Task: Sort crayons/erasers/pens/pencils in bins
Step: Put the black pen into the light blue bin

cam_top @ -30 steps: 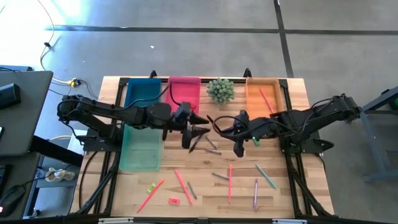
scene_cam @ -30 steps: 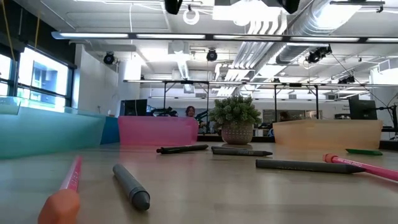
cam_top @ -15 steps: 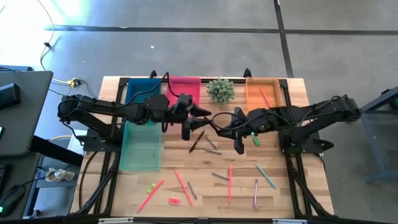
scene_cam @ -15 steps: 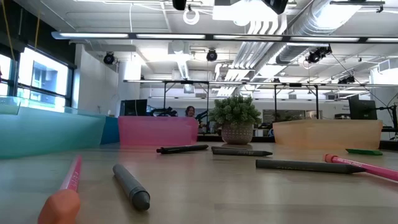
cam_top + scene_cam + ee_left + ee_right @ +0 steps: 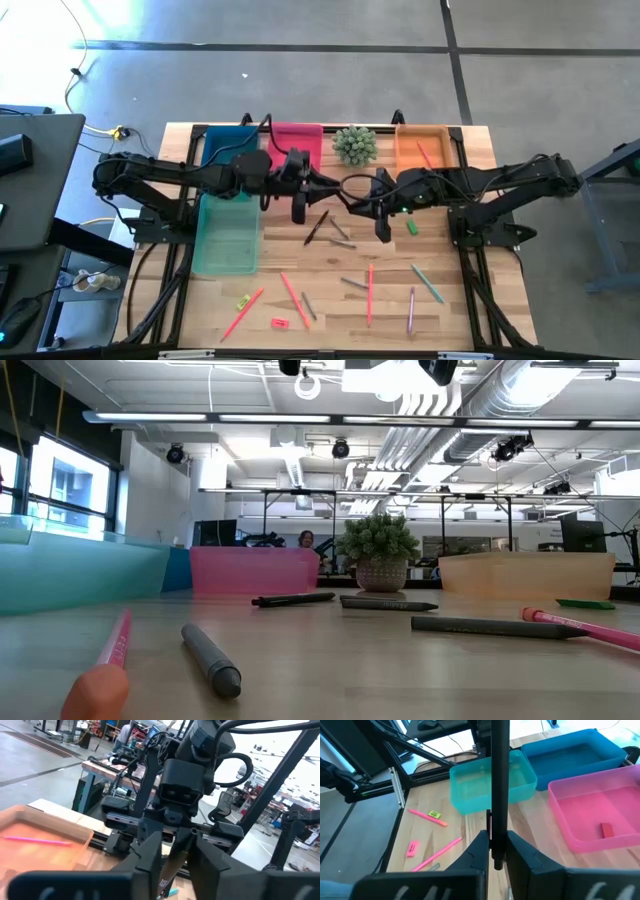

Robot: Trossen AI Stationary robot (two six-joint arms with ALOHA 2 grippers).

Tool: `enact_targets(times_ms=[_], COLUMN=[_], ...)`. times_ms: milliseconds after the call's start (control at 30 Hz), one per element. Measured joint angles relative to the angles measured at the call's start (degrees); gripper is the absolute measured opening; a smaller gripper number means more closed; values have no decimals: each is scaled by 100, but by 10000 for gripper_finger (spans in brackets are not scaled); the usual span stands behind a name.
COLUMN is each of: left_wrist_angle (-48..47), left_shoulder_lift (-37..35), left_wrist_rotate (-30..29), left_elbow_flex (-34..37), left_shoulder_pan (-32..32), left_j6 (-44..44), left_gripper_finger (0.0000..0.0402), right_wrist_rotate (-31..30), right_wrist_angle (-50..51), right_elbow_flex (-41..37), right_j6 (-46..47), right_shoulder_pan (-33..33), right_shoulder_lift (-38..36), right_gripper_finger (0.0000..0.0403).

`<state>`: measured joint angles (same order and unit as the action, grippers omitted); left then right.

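My two grippers meet high over the table's middle, in front of the plant. My right gripper (image 5: 498, 855) is shut on a dark pen (image 5: 499, 780). The pen reaches across to my left gripper (image 5: 175, 862), which is closing on its other end. In the high view the pen (image 5: 347, 190) bridges the left gripper (image 5: 325, 184) and the right gripper (image 5: 368, 198). The blue bin (image 5: 230, 143), pink bin (image 5: 297, 140) and orange bin (image 5: 421, 147) line the far edge. The teal bin (image 5: 227, 235) sits at the left. My left gripper has the pen's free end (image 5: 176, 855) between its two fingers, coming level from the table's left side, in line with the pen. The pen is clear of the table. My right gripper pinches the pen's other end (image 5: 497, 845) between its two fingers, coming from the table's right side and slanting a little downward. The pen sticks out ahead of the fingers toward the left arm, lifted clear.
A red eraser (image 5: 606, 830) lies in the pink bin and a pink pencil (image 5: 428, 157) in the orange bin. Two dark sticks (image 5: 318, 228) and a green eraser (image 5: 411, 227) lie below the grippers. Pencils (image 5: 369, 293) and erasers (image 5: 280, 322) are scattered toward the near edge.
Both grippers have moved a little toward the table's far edge and toward each other, the right one carrying the pen. My left gripper's fingers have drawn together about the pen's free end.
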<state>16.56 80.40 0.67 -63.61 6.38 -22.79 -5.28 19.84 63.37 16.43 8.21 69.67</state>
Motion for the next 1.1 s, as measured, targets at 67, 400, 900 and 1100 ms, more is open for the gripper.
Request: enact_targets(times_ms=[67, 400, 900, 1100], left_wrist_angle=[0, -139, -1629, -3345], left_shoulder_lift=[0, 0, -96, -413], left_wrist_rotate=[-2, -7, -204, -577], left_elbow_flex=[0, -2, 0, 4], left_shoulder_pan=[27, 41, 39, -33], left_j6=[10, 212, -26, -512], left_gripper_finger=[49, 22, 22, 23], right_wrist_rotate=[-30, -41, -321, -319], right_wrist_angle=[6, 71, 309, 701], right_elbow_flex=[0, 0, 0, 0], right_j6=[0, 0, -1, 115], right_shoulder_pan=[-2, 0, 0, 2], right_shoulder_lift=[0, 4, 2, 2], right_gripper_finger=[23, 33, 169, 188])
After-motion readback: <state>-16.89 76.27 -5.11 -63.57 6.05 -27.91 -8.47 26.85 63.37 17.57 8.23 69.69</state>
